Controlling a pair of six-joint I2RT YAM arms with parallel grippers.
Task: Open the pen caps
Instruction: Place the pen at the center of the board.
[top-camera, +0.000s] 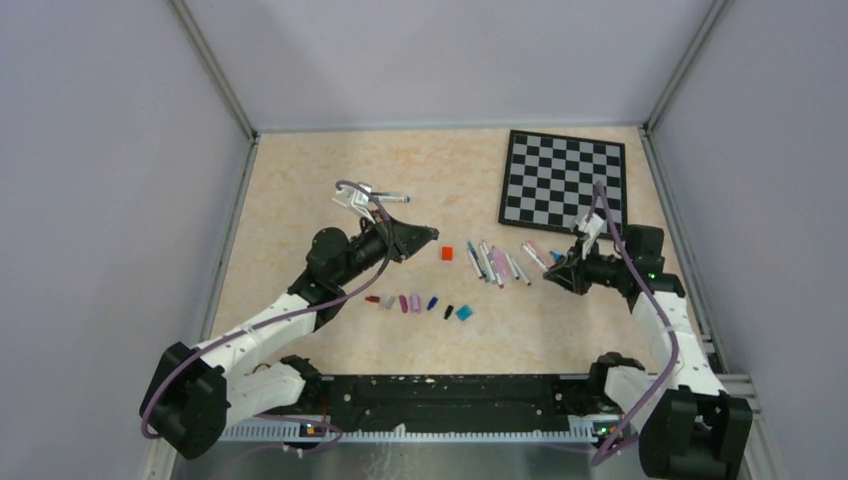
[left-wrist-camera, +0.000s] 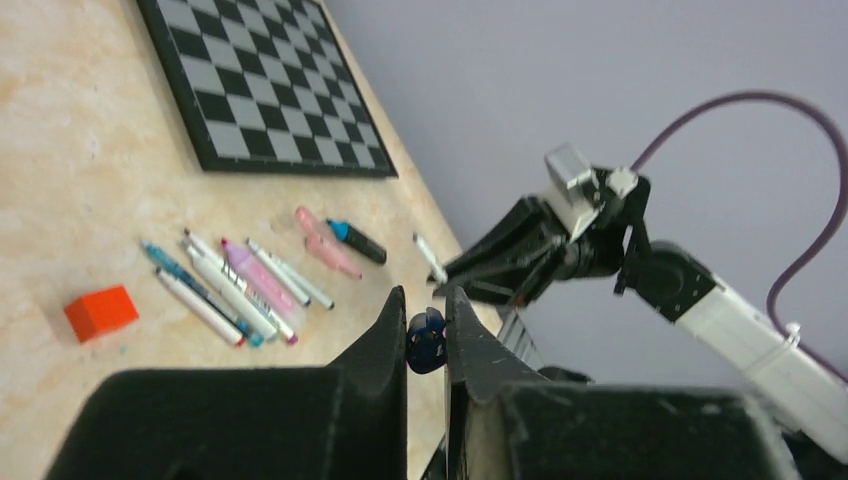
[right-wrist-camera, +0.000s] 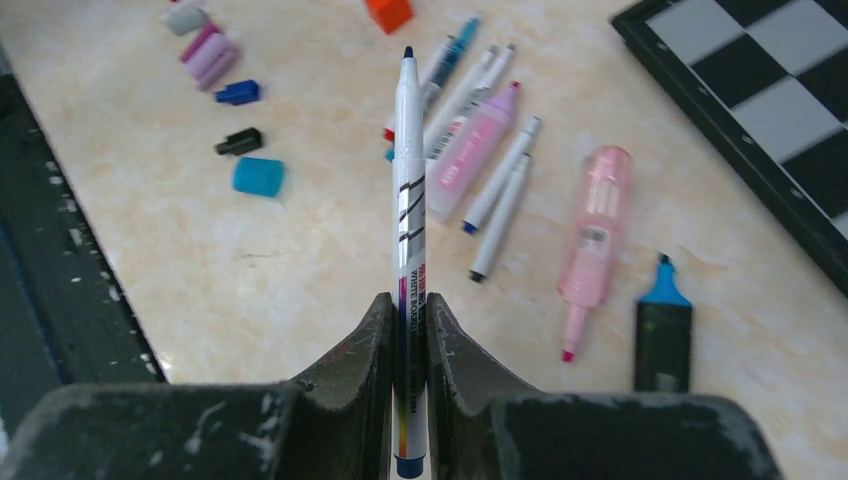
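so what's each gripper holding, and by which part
Left gripper: a dark blue pen cap, pinched by its sides. Right gripper: a white pen, clamped on the barrel near its back end.

Loose caps (right-wrist-camera: 258, 176) in row, uncapped pens (right-wrist-camera: 470, 150) clustered

Pen caps (top-camera: 404, 303) lie before the pens (top-camera: 497, 265), board (top-camera: 563, 180) behind.

Soft, even light fills the scene, apparently from overhead: only faint shadows lie on the tabletop (top-camera: 300, 200) left of the chessboard (top-camera: 565, 180), and nothing glares. The top view is sharp. In the left wrist view the left gripper (left-wrist-camera: 427, 305), below the chessboard, is a dark unfocused mass and everything looks slightly smeared. In the right wrist view only the held pen is crisp; the table is blurred.
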